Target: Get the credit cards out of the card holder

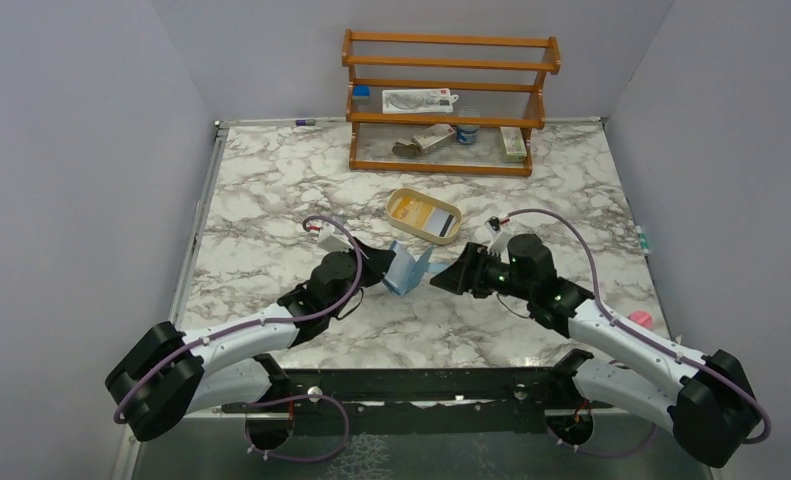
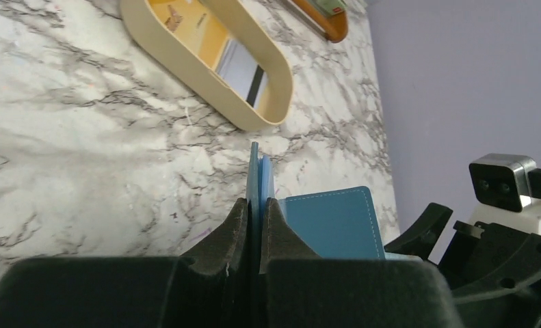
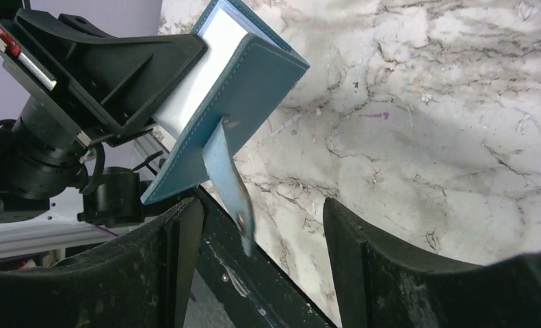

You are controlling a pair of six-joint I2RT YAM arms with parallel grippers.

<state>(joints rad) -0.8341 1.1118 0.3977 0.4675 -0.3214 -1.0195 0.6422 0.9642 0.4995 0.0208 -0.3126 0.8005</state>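
Observation:
The teal card holder [image 1: 408, 270] is held half unfolded above the marble between my two grippers. My left gripper [image 2: 258, 205] is shut on one flap of the card holder [image 2: 329, 222]; the other flap spreads to the right. In the right wrist view the card holder [image 3: 240, 96] shows a pale inner face, and its snap tab [image 3: 226, 178] hangs down between the fingers of my open right gripper [image 3: 260, 208], which touches nothing. One credit card [image 1: 437, 219] with a dark stripe lies in the oval tan tray [image 1: 396, 205], also in the left wrist view as a card [image 2: 243, 68].
The tan tray's rim [image 2: 185, 75] lies just beyond the card holder. A wooden rack [image 1: 449, 100] with small items stands at the back edge. A pink round object [image 1: 641, 319] sits near the right arm. The table's dark front rail [image 3: 267, 287] runs near the bases of my arms.

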